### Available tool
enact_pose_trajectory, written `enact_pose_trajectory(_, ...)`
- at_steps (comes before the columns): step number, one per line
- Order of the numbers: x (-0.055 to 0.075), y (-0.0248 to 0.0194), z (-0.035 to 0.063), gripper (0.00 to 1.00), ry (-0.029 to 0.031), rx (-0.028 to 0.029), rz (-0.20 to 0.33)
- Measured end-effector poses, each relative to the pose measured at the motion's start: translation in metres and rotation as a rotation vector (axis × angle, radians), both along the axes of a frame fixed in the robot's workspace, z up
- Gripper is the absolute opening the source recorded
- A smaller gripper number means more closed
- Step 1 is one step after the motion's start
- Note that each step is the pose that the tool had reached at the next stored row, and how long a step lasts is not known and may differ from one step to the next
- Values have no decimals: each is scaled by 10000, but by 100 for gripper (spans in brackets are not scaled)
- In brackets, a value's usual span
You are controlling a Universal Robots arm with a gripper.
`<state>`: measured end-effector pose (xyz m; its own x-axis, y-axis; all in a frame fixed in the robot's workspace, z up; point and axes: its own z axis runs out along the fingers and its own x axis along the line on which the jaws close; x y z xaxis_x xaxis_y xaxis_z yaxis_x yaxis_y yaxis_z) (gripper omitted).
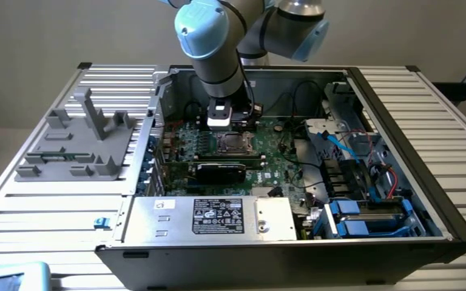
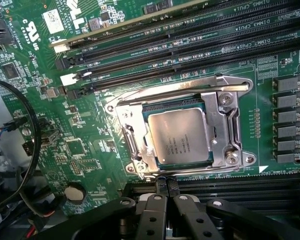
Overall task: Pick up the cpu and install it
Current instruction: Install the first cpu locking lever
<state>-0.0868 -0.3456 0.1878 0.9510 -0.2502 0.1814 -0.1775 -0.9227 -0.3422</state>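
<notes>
The cpu [image 2: 181,136], a flat square chip with a shiny silver top, lies inside the metal-framed socket [image 2: 222,112] on the green motherboard [image 2: 85,145]. In the exterior view the cpu [image 1: 235,143] sits in the middle of the open computer case [image 1: 395,121]. My gripper [image 2: 166,183] hangs just above the socket's edge, its two black fingers [image 2: 159,186] pressed together with nothing between them. Seen from outside, the gripper [image 1: 223,127] is right behind the cpu, pointing down into the case.
Black memory slots [image 2: 190,45] run beside the socket, and a black cable [image 2: 34,125] loops nearby. A black card [image 1: 221,170] lies in front of the socket, the power supply box [image 1: 216,217] at the case's front. A grey fixture [image 1: 79,142] stands at the exterior view's left.
</notes>
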Motion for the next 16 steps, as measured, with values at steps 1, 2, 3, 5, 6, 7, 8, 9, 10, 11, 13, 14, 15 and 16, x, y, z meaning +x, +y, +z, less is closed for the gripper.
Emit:
enact_pose_trajectory(1,-1,-1,0,11,-1,1,-1)
enact_pose_trajectory(2,-2,-2,0,11,-1,2,-1)
enact_pose_trajectory(3,-6,-3,0,11,-2,5,-1)
enact_pose_trajectory(5,-16,-6,0,11,1,12,-3)
enact_pose_trajectory(6,-24,-7,0,11,0,15,-4)
enact_pose_trajectory(7,-28,-9,0,11,1,19,-5)
enact_pose_trajectory(8,-30,-12,0,11,2,20,-4)
enact_pose_trajectory(9,-30,-13,0,11,2,23,-4)
enact_pose_trajectory(10,-30,-13,0,11,-1,28,-6)
enact_pose_trajectory(11,-30,-13,0,11,-5,33,-6)
enact_pose_trajectory(13,-30,-13,0,11,-17,42,-7)
enact_pose_trajectory(14,-29,-13,0,11,-21,44,-6)
enact_pose_trajectory(15,-27,-14,0,11,-22,44,-6)
enact_pose_trajectory(16,-27,-14,0,11,-22,45,-7)
